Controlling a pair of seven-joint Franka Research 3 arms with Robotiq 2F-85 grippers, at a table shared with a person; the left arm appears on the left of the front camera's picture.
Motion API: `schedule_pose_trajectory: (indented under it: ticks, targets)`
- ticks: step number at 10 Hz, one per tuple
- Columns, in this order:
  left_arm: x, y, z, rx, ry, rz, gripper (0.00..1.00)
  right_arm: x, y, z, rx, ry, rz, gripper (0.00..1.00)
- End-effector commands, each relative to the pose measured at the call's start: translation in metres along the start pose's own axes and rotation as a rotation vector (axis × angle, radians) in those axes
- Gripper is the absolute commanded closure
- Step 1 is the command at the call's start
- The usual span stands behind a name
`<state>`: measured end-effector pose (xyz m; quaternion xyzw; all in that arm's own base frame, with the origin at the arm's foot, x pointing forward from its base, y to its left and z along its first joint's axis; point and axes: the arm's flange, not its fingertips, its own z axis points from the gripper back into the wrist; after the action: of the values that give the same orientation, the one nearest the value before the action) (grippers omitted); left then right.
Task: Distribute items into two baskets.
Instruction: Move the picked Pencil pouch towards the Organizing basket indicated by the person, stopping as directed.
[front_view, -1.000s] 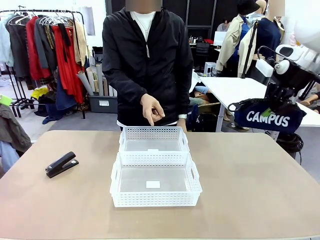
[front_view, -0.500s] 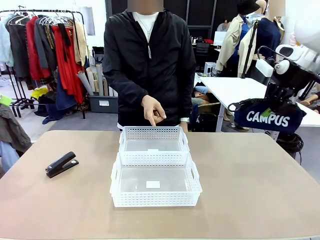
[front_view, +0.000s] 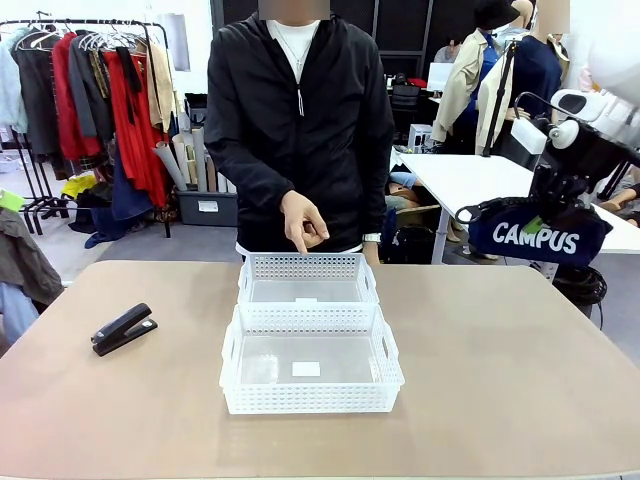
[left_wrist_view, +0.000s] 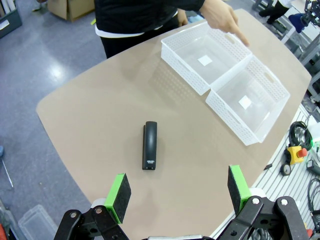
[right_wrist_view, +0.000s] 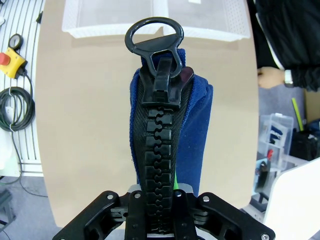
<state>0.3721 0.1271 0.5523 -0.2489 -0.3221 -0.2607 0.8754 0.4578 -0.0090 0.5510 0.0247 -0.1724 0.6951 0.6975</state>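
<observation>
The navy pouch (front_view: 540, 238) with white "CAMPUS" lettering hangs high over the table's right edge, and my right gripper (front_view: 545, 212) is shut on its top. In the right wrist view its black zip (right_wrist_view: 159, 135) and pull ring run up from that gripper (right_wrist_view: 161, 190). Two white lattice baskets sit end to end mid-table, the far basket (front_view: 308, 264) and the near basket (front_view: 310, 398). A person's hand (front_view: 303, 225) points down over the far one. The black stapler (front_view: 124, 329) lies at the table's left. My left gripper (left_wrist_view: 178, 187) hovers open well above the stapler (left_wrist_view: 149, 145).
The person in a black jacket stands at the table's far edge behind the baskets. Bare tabletop (front_view: 500, 350) spreads around both baskets. A clothes rack (front_view: 90, 110) and other tables stand beyond. In the left wrist view, the baskets (left_wrist_view: 230, 112) lie right of the stapler.
The person's pointing hand has shifted slightly above the far basket. Both arms, the pouch and the stapler have not moved.
</observation>
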Motion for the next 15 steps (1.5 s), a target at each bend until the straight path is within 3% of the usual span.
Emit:
schedule_pose_trajectory:
  ticks: [1, 8, 15]
  targets:
    - [0.000, 0.000, 0.001, 0.002, -0.004, -0.002, 0.00, 0.001, 0.001, 0.000, -0.001, 0.002, -0.015, 1.00]
    - [0.000, 0.000, 0.001, 0.002, -0.004, -0.002, 0.00, 0.030, -0.008, -0.019, 0.026, 0.028, -0.006, 1.00]
    - [0.000, 0.000, 0.001, 0.002, -0.004, -0.002, 0.00, 0.074, -0.079, -0.057, 0.031, 0.075, 0.090, 1.00]
